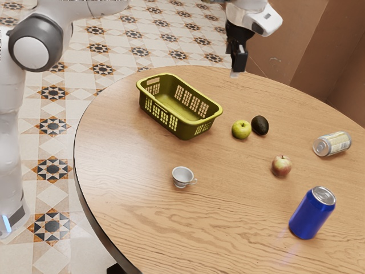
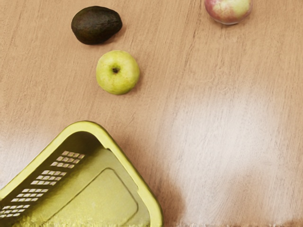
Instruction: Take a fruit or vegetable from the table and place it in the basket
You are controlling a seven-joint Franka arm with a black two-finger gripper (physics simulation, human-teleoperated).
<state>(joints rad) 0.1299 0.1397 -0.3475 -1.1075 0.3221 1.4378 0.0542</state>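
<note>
Hovering above the grained table (image 1: 131, 171), the pincer (image 1: 236, 69) was apart or together, I couldn't tell. Below it stood the latticed basket (image 1: 186, 124), cropped in the wrist view, blue can (image 1: 311, 216), silver can (image 1: 332, 144), cup (image 1: 182, 177), then smooth avocado (image 2: 96, 25) just beside green apple (image 2: 117, 78), and red apple (image 2: 229, 9).

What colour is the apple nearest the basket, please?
That apple is yellow-green, clearest in the wrist view.

A round wooden table (image 1: 125, 194) stands on star-patterned floor tiles (image 1: 122, 48), brown walls (image 1: 296, 40) rising behind it
</note>
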